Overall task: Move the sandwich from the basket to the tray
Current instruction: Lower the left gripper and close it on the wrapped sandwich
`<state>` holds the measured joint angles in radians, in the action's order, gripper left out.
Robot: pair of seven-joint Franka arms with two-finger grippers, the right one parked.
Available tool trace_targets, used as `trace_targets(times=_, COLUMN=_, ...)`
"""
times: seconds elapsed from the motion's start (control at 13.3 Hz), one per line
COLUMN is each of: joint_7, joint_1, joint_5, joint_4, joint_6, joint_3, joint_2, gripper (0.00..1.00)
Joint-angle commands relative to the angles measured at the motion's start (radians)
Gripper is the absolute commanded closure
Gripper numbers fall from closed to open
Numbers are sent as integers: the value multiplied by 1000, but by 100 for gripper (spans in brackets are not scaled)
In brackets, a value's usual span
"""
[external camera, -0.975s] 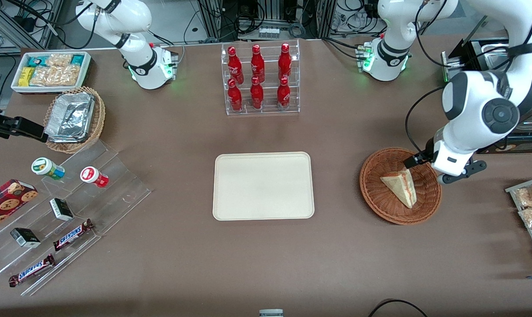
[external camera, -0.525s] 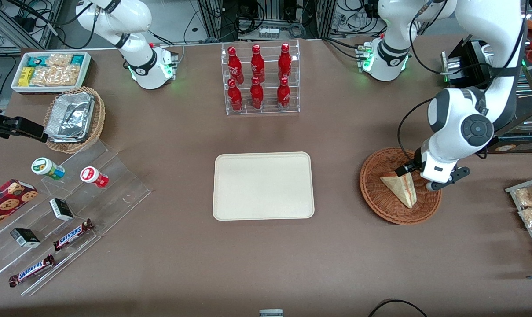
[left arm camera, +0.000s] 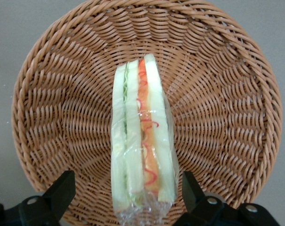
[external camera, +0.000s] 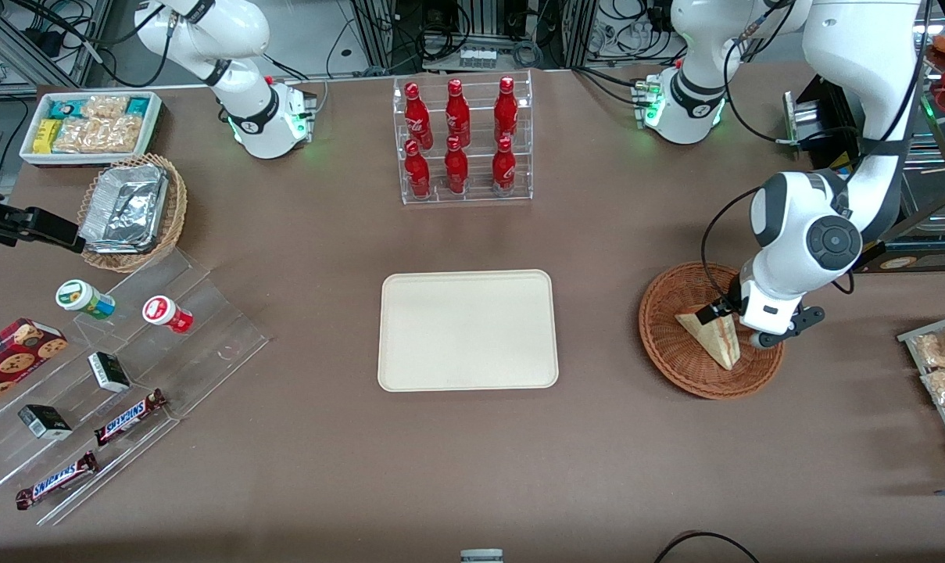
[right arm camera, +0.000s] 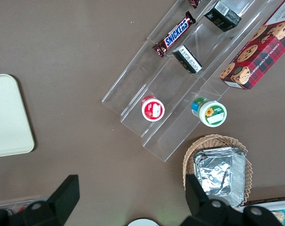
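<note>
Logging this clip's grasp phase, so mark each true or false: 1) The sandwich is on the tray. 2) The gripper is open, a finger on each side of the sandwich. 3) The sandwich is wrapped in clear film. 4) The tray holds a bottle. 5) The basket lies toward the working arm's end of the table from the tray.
1) False. The sandwich lies in the basket, not on the tray.
2) True. The gripper is open over the basket, its fingers flanking the sandwich without closing on it.
3) True. Clear film shows along its cut edge in the wrist view.
4) False. Nothing shows on the tray; the bottles stand in a clear rack.
5) True.
</note>
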<state>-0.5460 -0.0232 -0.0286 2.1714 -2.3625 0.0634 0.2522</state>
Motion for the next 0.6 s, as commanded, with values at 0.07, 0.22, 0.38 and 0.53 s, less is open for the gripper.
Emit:
trace_targets(times=0.07, joint_7=-18, joint_1=-11, joint_5=10, joint_4=4, joint_6=-55, joint_3=-8, joint_2=25, gripper=15)
trace_targets(times=0.22, joint_7=-45, joint_1=-11, joint_5=10, joint_4=4, joint_6=-57, joint_3=-8, joint_2=28, gripper=61)
trace_targets(times=0.38, joint_7=-61, joint_1=-14, joint_5=10, joint_4=4, joint_6=-50, joint_3=-8, joint_2=27, gripper=100)
trace_targets(times=0.53, joint_7=-63, joint_1=-14, joint_5=10, joint_4=4, joint_6=-44, joint_3=-8, joint_2=24, gripper=100)
